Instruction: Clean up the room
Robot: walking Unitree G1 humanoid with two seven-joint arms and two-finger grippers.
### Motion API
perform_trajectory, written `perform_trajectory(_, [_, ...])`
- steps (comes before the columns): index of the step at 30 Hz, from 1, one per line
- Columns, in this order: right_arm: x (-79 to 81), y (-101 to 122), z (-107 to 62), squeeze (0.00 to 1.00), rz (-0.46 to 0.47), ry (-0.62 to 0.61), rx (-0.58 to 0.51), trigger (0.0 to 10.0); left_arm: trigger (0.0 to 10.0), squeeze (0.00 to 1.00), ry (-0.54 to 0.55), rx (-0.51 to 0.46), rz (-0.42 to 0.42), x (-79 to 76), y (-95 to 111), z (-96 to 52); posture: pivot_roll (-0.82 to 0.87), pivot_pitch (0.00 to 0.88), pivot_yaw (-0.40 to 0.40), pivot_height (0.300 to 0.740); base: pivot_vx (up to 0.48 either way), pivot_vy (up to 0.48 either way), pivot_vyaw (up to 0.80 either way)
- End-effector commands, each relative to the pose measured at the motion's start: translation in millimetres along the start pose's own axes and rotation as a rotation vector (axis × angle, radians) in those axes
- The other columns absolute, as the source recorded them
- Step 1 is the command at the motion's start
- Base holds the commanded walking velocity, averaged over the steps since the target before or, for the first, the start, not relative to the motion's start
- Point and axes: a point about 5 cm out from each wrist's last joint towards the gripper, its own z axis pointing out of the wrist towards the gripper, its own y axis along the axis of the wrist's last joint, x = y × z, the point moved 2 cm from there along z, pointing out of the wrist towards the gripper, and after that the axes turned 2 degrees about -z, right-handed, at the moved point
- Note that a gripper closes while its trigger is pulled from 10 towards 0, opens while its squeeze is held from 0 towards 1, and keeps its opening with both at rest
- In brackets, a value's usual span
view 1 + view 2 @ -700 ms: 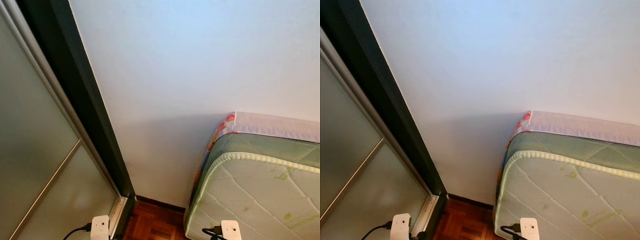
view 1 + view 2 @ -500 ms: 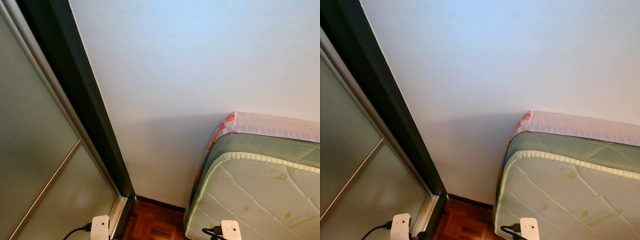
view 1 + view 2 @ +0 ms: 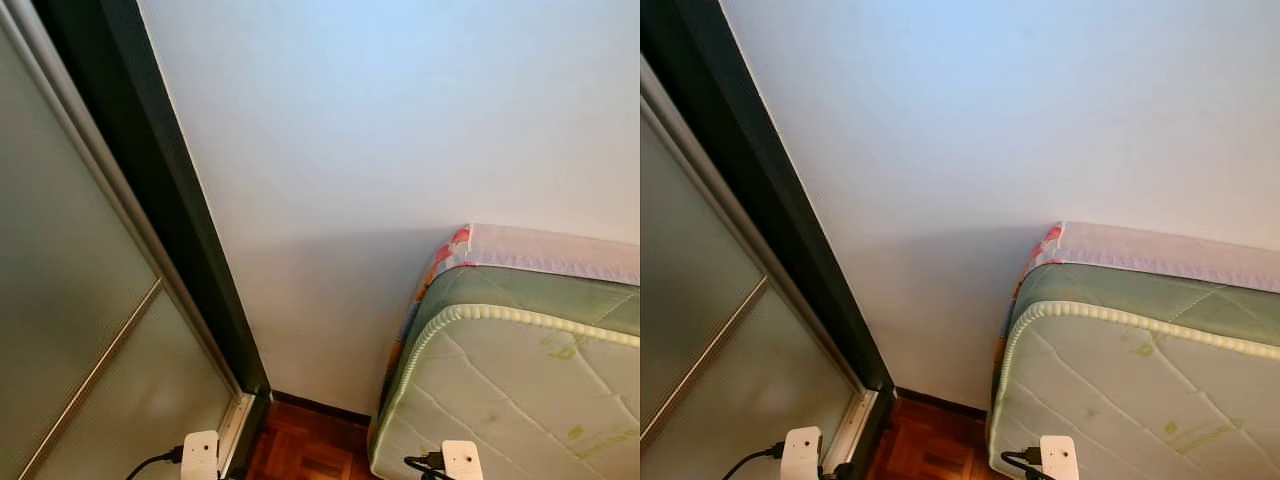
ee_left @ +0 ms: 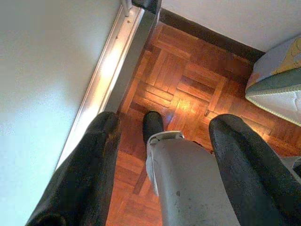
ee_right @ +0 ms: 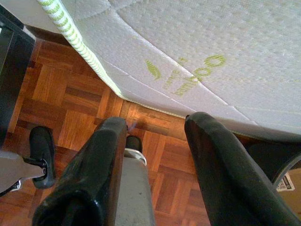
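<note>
I face a room corner with no loose item to pick up in sight. A pale green quilted mattress (image 3: 520, 390) with a patterned sheet edge (image 3: 540, 248) stands against the white wall on the right. My left gripper (image 4: 167, 125) hangs open above the parquet floor (image 4: 188, 89), with my own leg and foot below it. My right gripper (image 5: 155, 123) hangs open too, close beside the mattress side (image 5: 188, 61), and holds nothing. The white wrist pieces of both arms (image 3: 200, 455) (image 3: 462, 460) sit at the bottom edge of the eye views.
A frosted sliding door (image 3: 70, 300) in a dark frame (image 3: 170, 200) fills the left, with its metal floor track (image 4: 110, 70). A white wall (image 3: 400, 130) with a dark skirting (image 3: 320, 408) closes the front. A narrow strip of parquet (image 3: 310, 445) runs between door and mattress.
</note>
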Motion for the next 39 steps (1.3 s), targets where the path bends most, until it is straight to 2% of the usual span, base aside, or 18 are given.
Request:
perform_trajectory(1, [-14.6, 53.3, 14.0, 0.00, 0.089, 0.081, 0.032, 10.0, 10.0, 0.00, 0.018, 0.055, 0.086, 39.8, 25.1, 0.3, 0.09, 0.000, 0.003, 0.740, 0.000, 0.000, 0.00])
perform_trajectory(31, [-15.6, 52.5, 13.9, 0.00, 0.085, 0.077, 0.035, 10.0, 10.0, 0.00, 0.018, 0.055, 0.088, 39.8, 25.3, 0.3, 0.09, 0.000, 0.001, 0.740, 0.000, 0.000, 0.00])
perform_trajectory(32, [-16.8, 51.2, 13.7, 0.00, 0.079, 0.072, 0.038, 10.0, 10.0, 0.00, 0.017, 0.055, 0.091, 39.7, 25.5, 0.3, 0.09, 0.000, -0.001, 0.740, 0.000, 0.000, 0.00])
perform_trajectory(33, [-20.7, 47.5, 12.9, 0.00, 0.102, 0.057, 0.038, 10.0, 10.0, 0.00, 0.003, 0.046, 0.149, 38.6, 32.1, 1.3, 0.07, 0.000, 0.005, 0.740, 0.000, 0.000, 0.00])
perform_trajectory(39, [-22.4, 46.3, 12.6, 0.00, 0.112, 0.050, 0.037, 10.0, 10.0, 0.00, 0.000, 0.043, 0.169, 38.3, 34.7, 1.7, 0.07, 0.000, 0.004, 0.740, 0.000, 0.000, 0.00])
